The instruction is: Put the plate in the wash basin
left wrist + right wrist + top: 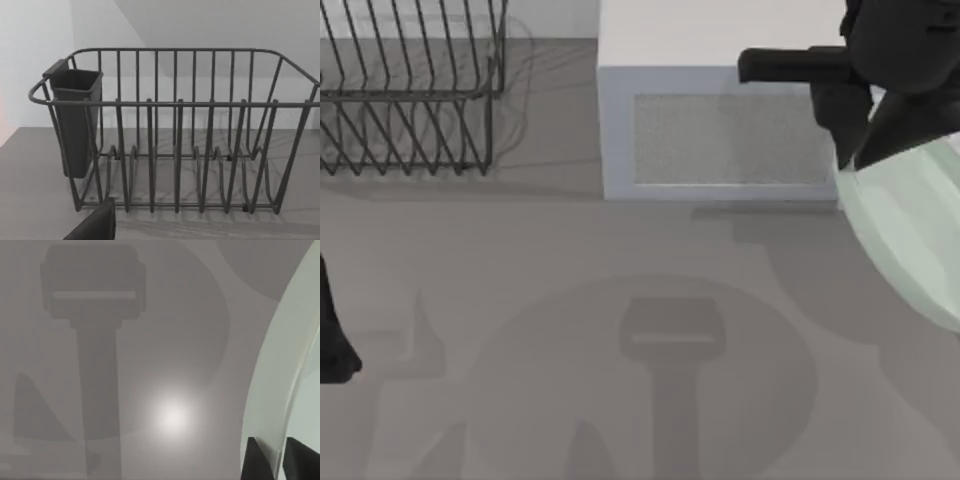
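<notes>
Two dark arms work over a grey table seen from above. Largest on it is a grey microwave, a pale box in the upper middle of the top view, with a speckled panel on its face. A black wire dish rack fills the upper left corner; the left wrist view faces it head on, with a dark cutlery cup hooked on one end.

At the right edge of the top view, running from the upper right down to about the middle right, is the plate, pale mint-green and glossy. It is tilted, just beside the microwave's right end. Broad shadows of the plate and arm lie on the tabletop in the lower middle.

At the upper right of the top view, the right gripper pinches the plate's upper rim. In the right wrist view its two dark fingers are nearly closed, one on each side of the plate's thin rim.

The left gripper sits at the left edge, low and apart from everything; whether its fingers are open cannot be told.
</notes>
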